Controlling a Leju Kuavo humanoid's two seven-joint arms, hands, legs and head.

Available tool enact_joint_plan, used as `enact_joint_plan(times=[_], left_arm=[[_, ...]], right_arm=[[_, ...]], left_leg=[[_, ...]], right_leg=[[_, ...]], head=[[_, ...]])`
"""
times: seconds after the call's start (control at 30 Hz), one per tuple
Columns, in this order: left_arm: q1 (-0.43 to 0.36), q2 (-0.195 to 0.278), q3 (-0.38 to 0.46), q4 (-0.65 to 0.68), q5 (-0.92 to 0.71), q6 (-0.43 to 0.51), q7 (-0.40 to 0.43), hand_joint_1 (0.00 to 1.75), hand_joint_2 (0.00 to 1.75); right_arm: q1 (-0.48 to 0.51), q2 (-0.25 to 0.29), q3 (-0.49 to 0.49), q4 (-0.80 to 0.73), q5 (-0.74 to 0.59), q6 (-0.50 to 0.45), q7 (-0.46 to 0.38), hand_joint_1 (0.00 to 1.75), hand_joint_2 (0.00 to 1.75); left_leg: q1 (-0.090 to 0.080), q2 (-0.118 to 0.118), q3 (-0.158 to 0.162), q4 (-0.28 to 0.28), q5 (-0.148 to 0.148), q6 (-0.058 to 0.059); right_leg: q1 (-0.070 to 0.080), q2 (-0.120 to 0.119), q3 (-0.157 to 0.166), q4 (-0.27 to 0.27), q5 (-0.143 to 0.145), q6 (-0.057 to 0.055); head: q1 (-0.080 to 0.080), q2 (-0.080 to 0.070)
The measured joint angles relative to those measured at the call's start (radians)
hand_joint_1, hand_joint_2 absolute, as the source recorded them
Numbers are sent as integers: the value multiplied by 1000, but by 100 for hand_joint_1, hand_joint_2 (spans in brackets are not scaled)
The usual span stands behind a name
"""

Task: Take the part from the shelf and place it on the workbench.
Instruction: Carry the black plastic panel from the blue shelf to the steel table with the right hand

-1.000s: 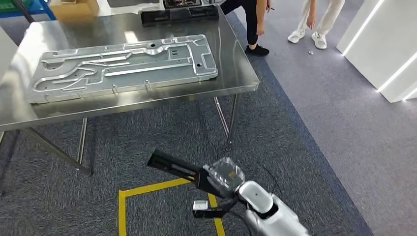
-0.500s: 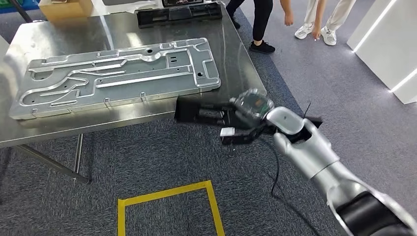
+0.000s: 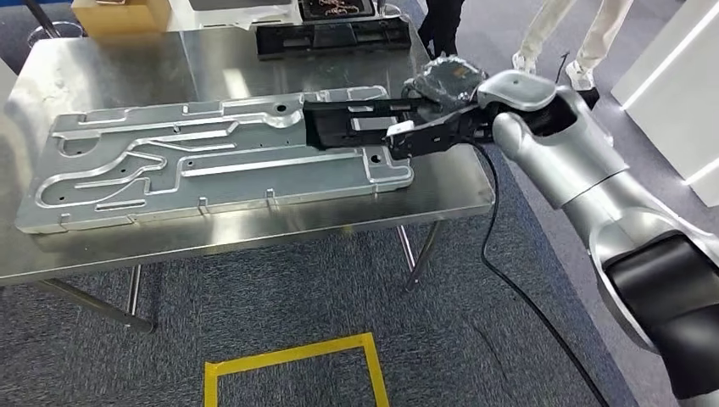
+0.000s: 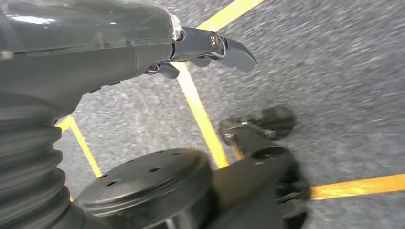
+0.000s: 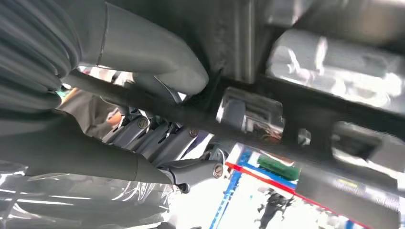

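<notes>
Now the workbench (image 3: 441,182) sits close below the camera, where 1 second ago it stood well ahead. The right hand (image 3: 441,110), raised from low over the carpet, grips the black part (image 3: 352,123) above the grey metal plate (image 3: 212,157), apparently not yet resting. The left hand (image 4: 210,45) hangs spread. No readable writing.

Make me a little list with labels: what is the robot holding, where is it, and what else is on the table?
held thing: long black part
holder: right hand, gripping one end
part position: over the big metal plate; whether it touches the plate cannot be told
table: shiny metal
also on table: another black part at the far edge, cardboard box
left hand: hangs over carpet with yellow tape, holds nothing
</notes>
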Motion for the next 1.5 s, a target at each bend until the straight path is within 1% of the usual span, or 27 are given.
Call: enact_joint_plan(times=[0.07,0.1,0.17,0.2,0.3,0.33,0.37,0.43,0.5,0.53,0.6,0.63,0.67,0.7,0.73,0.8,0.83,0.87,1.0,1.03,1.1,1.13,1.17,1.2,1.27,1.33,1.5], left_arm=[[13,0,0,0,6,-3,-1,0,175],[21,0,1,0,7,-5,-1,0,175],[30,1,2,0,9,-10,-1,0,175],[32,1,2,0,9,-12,-1,0,175],[37,-7,3,8,8,-17,-1,0,175],[36,-8,3,10,8,-18,0,0,175],[29,-5,4,11,7,-19,0,0,175],[7,0,4,9,7,-20,0,0,175],[-10,2,3,7,8,-19,-1,0,175],[-12,2,3,7,8,-20,-1,0,175],[-9,6,4,7,10,-19,-1,0,175],[-8,8,5,7,12,-18,-1,0,175],[-6,10,6,7,15,-16,-1,0,175],[-5,11,8,7,19,-13,-2,0,175],[-2,11,9,7,22,-11,-1,0,175],[10,12,14,8,29,-11,1,0,175],[15,13,18,8,31,-13,0,0,175],[16,13,21,8,33,-16,-2,0,175],[-3,15,25,7,35,-17,-5,0,175],[-8,16,25,7,35,-17,-5,0,175],[-15,17,26,7,35,-16,-5,0,175],[-16,18,26,7,35,-16,-4,0,175],[-16,18,26,7,35,-16,-4,0,175],[-15,18,26,7,35,-16,-4,0,175],[-16,17,28,7,37,-16,-4,0,175],[-18,15,30,7,38,-16,-4,0,175],[-20,15,35,6,43,-15,-4,0,175]], right_arm=[[-33,16,50,38,-69,66,10,175,175],[-41,26,76,61,-100,93,17,175,175],[-68,39,116,100,-142,128,28,175,175],[-91,42,127,117,-153,136,32,175,175],[-154,47,165,164,-171,145,37,175,175],[-167,48,176,174,-175,145,37,175,175],[-186,49,184,180,-178,145,36,175,175],[-243,52,189,182,-182,138,35,175,175],[-279,54,193,187,-184,126,36,175,175],[-276,54,200,193,-184,122,36,175,175],[-249,54,220,207,-186,116,36,175,175],[-239,55,228,212,-190,112,36,175,175],[-236,56,233,214,-196,103,36,175,175],[-240,57,234,216,-204,89,38,175,175],[-243,58,234,217,-213,70,39,175,175],[-232,56,235,218,-229,24,41,175,175],[-218,54,236,217,-236,2,40,175,175],[-204,50,235,216,-241,-23,38,175,175],[-177,30,207,191,-248,-148,32,175,175],[-164,24,199,184,-246,-176,30,175,175],[-105,9,187,164,-222,-223,30,175,175],[-60,3,183,151,-203,-245,31,175,175],[-8,0,177,139,-182,-269,33,175,175],[44,-1,170,127,-164,-296,37,175,175],[132,5,153,111,-133,-363,46,175,175],[194,17,133,102,-107,-429,51,175,175],[361,74,32,47,-41,-554,34,175,175]], left_leg=[[1,-8,73,-49,-11,7],[1,-13,115,-78,-17,7],[-5,-27,193,-135,-27,7],[-11,-33,226,-161,-32,8],[-26,-43,314,-207,-68,0],[-26,-47,335,-209,-83,-5],[-30,-48,347,-200,-92,-11],[-36,-35,326,-116,-84,-19],[-40,-8,242,63,-72,-30],[-36,4,191,151,-87,-38],[-28,9,95,244,-171,-54],[-25,9,46,250,-216,-62],[-21,9,-2,230,-239,-68],[-17,9,-48,192,-221,-71],[-13,9,-90,137,-145,-70],[-11,9,-147,-1,107,-58],[-12,10,-163,-36,203,-48],[-15,10,-173,-50,244,-38],[-14,9,-177,-2,192,-8],[-13,10,-168,-1,182,-4],[-14,9,-147,1,161,2],[-14,8,-135,3,149,2],[-14,7,-123,7,137,2],[-14,5,-112,12,124,2],[-15,3,-95,25,100,-3],[-19,2,-91,39,83,-11],[-22,7,-81,51,58,-11]], right_leg=[[-1,-2,-48,94,-42,10],[-1,-2,-68,115,-71,8],[6,-3,-110,85,-104,-14],[15,-1,-131,34,-73,-35],[72,9,-157,-183,229,-99],[86,11,-152,-212,287,-109],[93,9,-146,-208,278,-115],[82,6,-133,-173,223,-123],[69,2,-86,-185,185,-126],[65,1,-48,-204,171,-125],[58,-1,30,-245,150,-119],[53,0,61,-261,141,-114],[48,1,82,-270,130,-110],[44,4,98,-274,116,-105],[42,6,111,-274,101,-101],[45,13,132,-256,62,-92],[47,17,138,-242,38,-87],[47,20,143,-225,11,-81],[41,17,144,-155,-75,-56],[39,15,118,-96,-102,-51],[33,12,20,68,-158,-41],[31,12,-28,131,-165,-38],[28,11,-65,160,-148,-37],[27,11,-86,147,-109,-39],[28,9,-86,26,12,-48],[34,5,-71,-76,84,-58],[38,12,-52,-102,76,-63]], head=[[0,0],[0,0],[0,0],[0,0],[0,0],[0,0],[1,0],[3,0],[3,0],[3,0],[3,0],[3,0],[3,0],[3,0],[2,0],[3,0],[3,0],[3,0],[3,0],[3,0],[4,0],[4,0],[4,0],[4,0],[4,0],[4,0],[4,0]])
